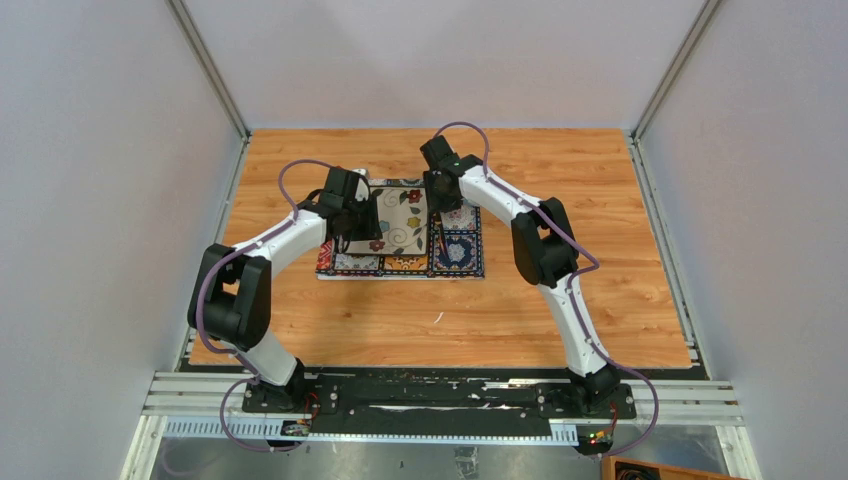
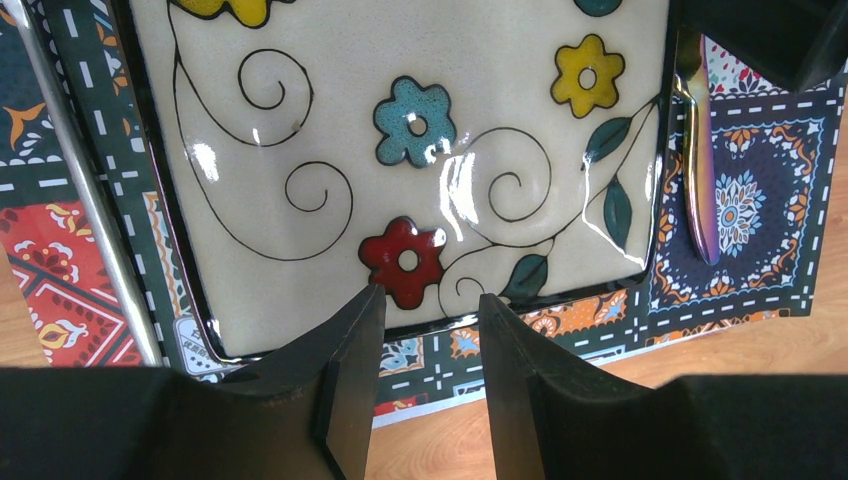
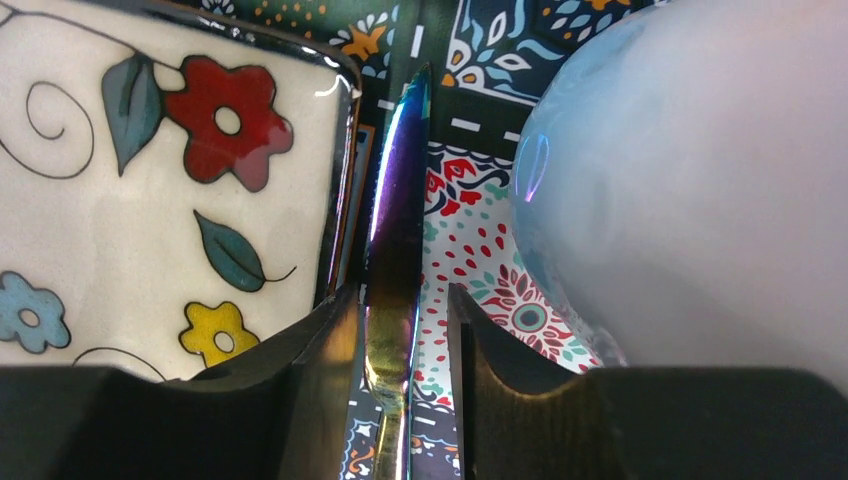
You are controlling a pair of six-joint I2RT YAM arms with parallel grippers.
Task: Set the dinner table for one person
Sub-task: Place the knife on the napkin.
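Observation:
The dinner table (image 1: 598, 313) carries a tile-patterned placemat (image 1: 400, 265) with a cream square plate (image 1: 405, 225) painted with flowers. An iridescent knife (image 3: 395, 200) lies on the placemat (image 3: 470, 220) just right of the plate (image 3: 150, 200). My right gripper (image 3: 400, 289) straddles the knife, open, with a gap on the knife's right side. The knife (image 2: 700, 190) also shows in the left wrist view. My left gripper (image 2: 430, 295) hangs open over the plate's near edge (image 2: 400, 120), with nothing between its fingers.
A pale blue frosted glass (image 3: 700, 180) stands on the placemat close to the right of the knife. A silver utensil handle (image 2: 90, 200) lies on the placemat left of the plate. Grey walls enclose the table on three sides.

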